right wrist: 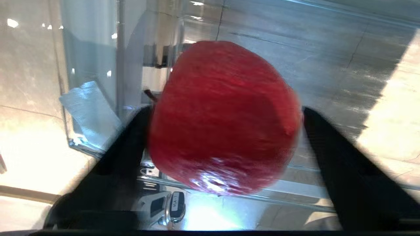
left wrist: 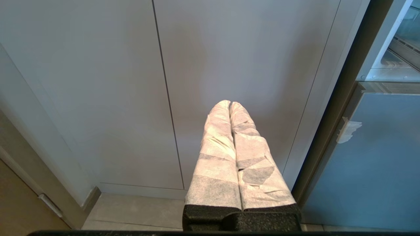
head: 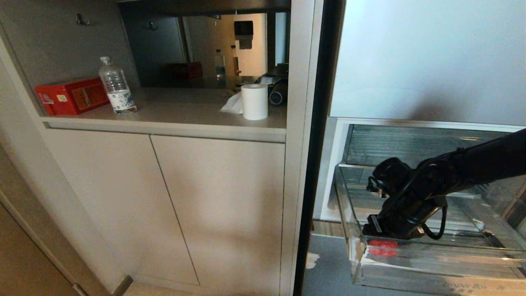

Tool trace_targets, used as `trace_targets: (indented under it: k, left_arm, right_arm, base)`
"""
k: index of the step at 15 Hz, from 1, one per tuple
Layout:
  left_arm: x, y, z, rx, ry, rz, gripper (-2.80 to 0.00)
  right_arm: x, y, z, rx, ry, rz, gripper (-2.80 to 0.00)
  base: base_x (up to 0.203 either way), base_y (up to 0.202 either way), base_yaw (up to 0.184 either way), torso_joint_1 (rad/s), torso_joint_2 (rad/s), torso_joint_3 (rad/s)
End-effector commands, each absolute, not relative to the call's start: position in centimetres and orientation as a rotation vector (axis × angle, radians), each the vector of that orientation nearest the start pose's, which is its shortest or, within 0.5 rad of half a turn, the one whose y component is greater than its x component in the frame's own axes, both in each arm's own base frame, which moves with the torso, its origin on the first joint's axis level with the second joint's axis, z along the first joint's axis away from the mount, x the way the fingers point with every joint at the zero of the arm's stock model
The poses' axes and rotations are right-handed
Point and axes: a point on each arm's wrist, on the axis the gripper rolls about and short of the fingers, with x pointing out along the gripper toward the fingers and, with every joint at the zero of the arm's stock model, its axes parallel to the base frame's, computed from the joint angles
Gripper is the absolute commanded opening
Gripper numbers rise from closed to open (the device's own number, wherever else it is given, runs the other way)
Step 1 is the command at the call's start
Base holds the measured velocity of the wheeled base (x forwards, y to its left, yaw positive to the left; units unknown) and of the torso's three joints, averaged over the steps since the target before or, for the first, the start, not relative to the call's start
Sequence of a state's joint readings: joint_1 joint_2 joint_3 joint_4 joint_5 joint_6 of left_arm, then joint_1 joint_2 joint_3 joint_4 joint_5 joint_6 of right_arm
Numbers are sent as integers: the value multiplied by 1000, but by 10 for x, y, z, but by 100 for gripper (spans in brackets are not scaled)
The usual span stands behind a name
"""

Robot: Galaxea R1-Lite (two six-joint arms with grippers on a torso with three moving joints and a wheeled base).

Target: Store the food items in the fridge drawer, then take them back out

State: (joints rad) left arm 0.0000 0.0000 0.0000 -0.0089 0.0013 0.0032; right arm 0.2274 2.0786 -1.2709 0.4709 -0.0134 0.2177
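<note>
Right gripper (head: 384, 235) reaches down into the fridge drawer (head: 452, 283), at the drawer's front left corner, about 4 o'clock in the head view. Drawer is clear plastic, pulled out, with faint "Crisper Box" lettering on the front. In the right wrist view a round red apple (right wrist: 223, 118) with a short stem sits between the two black fingers (right wrist: 128, 144), filling the gap. Left finger appears to touch the apple's side; on the other side contact is not clear, picture is blurred. Jaws stand wide; whether they are pressing on the apple or loose around it cannot be told. Through the clear drawer wall in the head view a red patch (head: 383, 248) shows just under the gripper; which red item it is cannot be told. Only one food item is clearly seen.

Left gripper (left wrist: 229, 104) is parked, fingers wrapped in white tape and pressed together, empty, pointing at the beige cabinet doors (left wrist: 229, 65); not visible in the head view.

At 10 o'clock in the head view: shelf (head: 185, 111) carrying a red box (head: 72, 96), water bottle (head: 116, 86) just beside it, and a white paper roll (head: 254, 101) well apart toward the fridge side.
</note>
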Motion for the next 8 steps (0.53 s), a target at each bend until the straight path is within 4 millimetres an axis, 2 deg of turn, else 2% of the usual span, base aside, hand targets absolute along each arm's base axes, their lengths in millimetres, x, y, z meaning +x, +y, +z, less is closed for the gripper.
trace_targets:
  k: [1, 5, 8]
  left_arm:
    - [-23, 0, 76, 3, -8, 0, -280]
    - [-23, 0, 76, 3, -6, 2, -280]
    - [-23, 0, 76, 3, -7, 0, -280]
  right_arm:
    - [343, 80, 85, 33, 1297, 42, -280]
    - [342, 81, 86, 37, 1295, 40, -280]
    - [333, 79, 110, 45, 1230, 51, -280]
  base:
    - [0, 0, 0, 0, 0, 0]
    - [0, 0, 0, 0, 0, 0]
    - [0, 0, 0, 0, 0, 0]
